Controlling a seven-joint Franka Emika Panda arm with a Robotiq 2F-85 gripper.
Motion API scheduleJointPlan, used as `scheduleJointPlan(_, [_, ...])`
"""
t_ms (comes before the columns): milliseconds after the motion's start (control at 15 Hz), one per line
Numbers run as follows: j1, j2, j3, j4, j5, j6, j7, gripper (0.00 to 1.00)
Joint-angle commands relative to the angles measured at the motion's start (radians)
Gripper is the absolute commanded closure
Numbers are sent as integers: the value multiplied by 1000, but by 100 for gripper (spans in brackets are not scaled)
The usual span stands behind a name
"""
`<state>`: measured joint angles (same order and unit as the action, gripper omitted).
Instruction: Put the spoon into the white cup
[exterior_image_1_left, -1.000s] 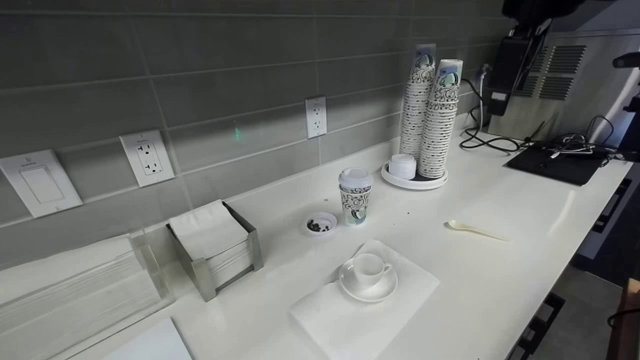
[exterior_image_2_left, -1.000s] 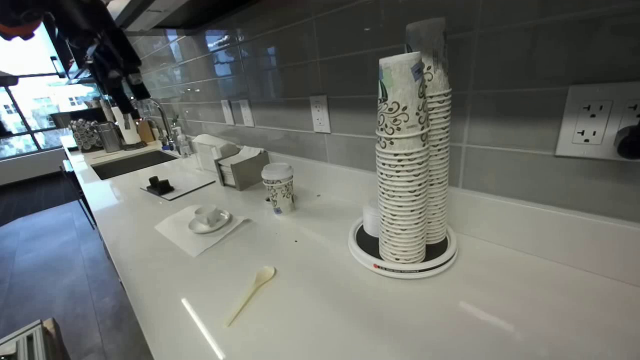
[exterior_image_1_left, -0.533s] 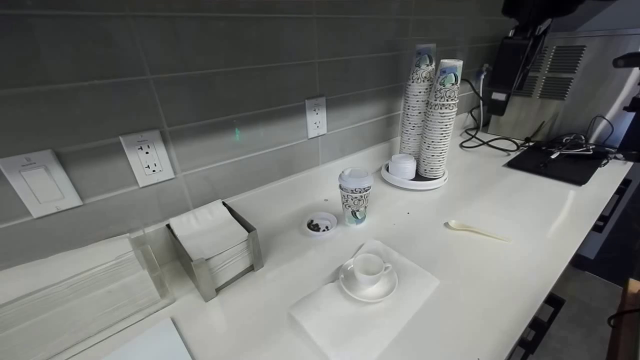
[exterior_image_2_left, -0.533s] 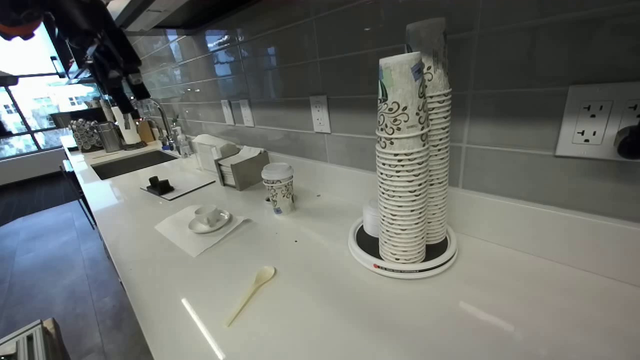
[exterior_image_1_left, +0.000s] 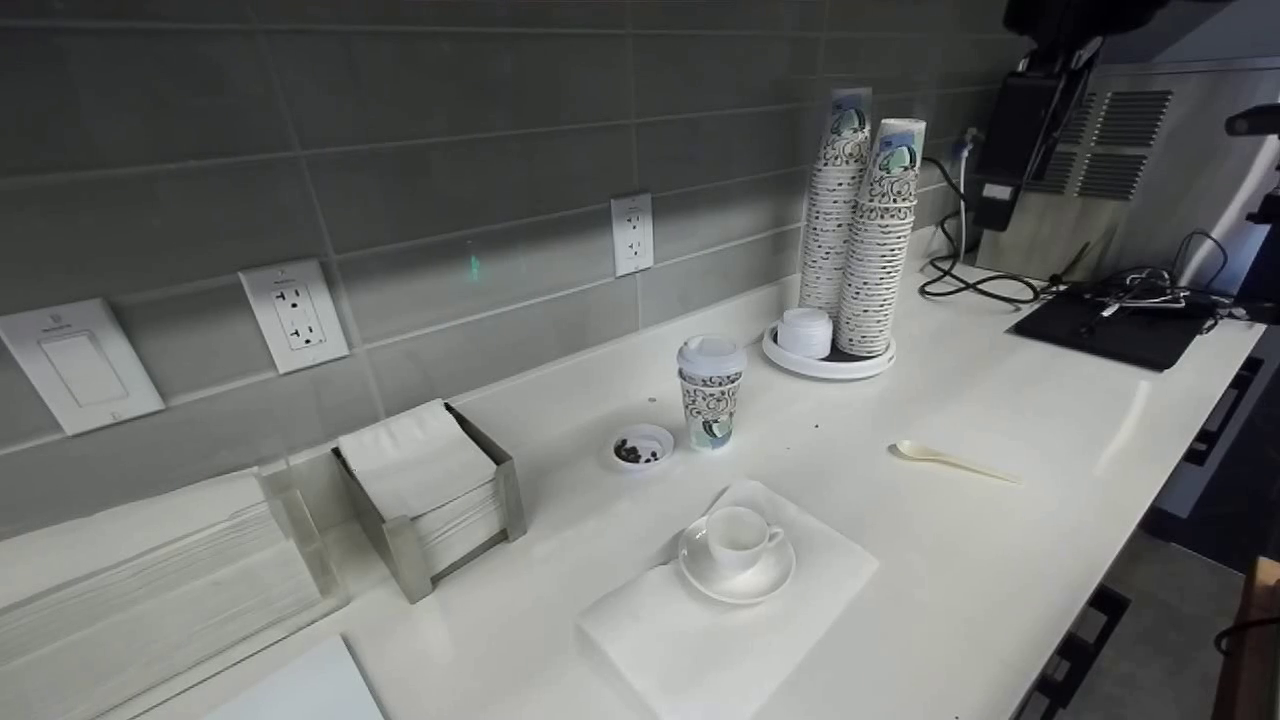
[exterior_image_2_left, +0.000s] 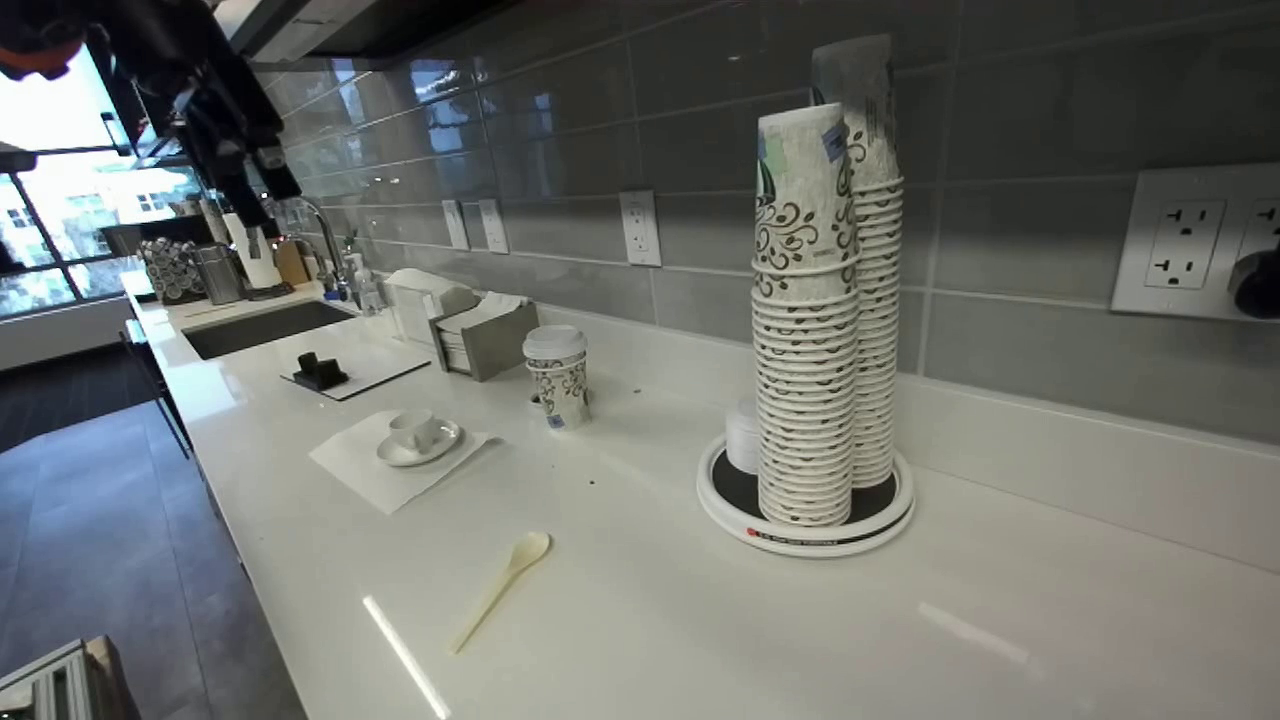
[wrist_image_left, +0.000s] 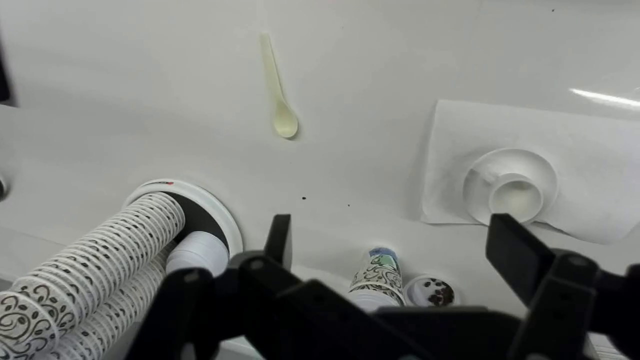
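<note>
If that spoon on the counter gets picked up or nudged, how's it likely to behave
The spoon looks thin, so it's probably light and may flex. On the glossy counter it could slide when nudged. Its wide end might dip if gripped by the handle.

Free counter (wrist_image_left: 350, 125) around the spoon (wrist_image_left: 277, 92), clear stretch from it towards the white cup (exterior_image_1_left: 738, 545), open air above both, tall cup stacks (exterior_image_2_left: 806, 400) and lidded cup (exterior_image_1_left: 711, 395) obstructing near the wall (exterior_image_1_left: 480, 150)
</note>
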<state>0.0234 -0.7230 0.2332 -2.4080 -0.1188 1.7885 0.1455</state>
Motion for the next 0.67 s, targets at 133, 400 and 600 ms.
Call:
scheduleJointPlan(133, [50, 17, -131, -118, -22, 236, -176, 0])
scheduleJointPlan(400, [37, 50, -255, -250, 6, 436, -307, 0])
scheduleJointPlan(600, [15, 87, -352, -354, 30, 586, -370, 0])
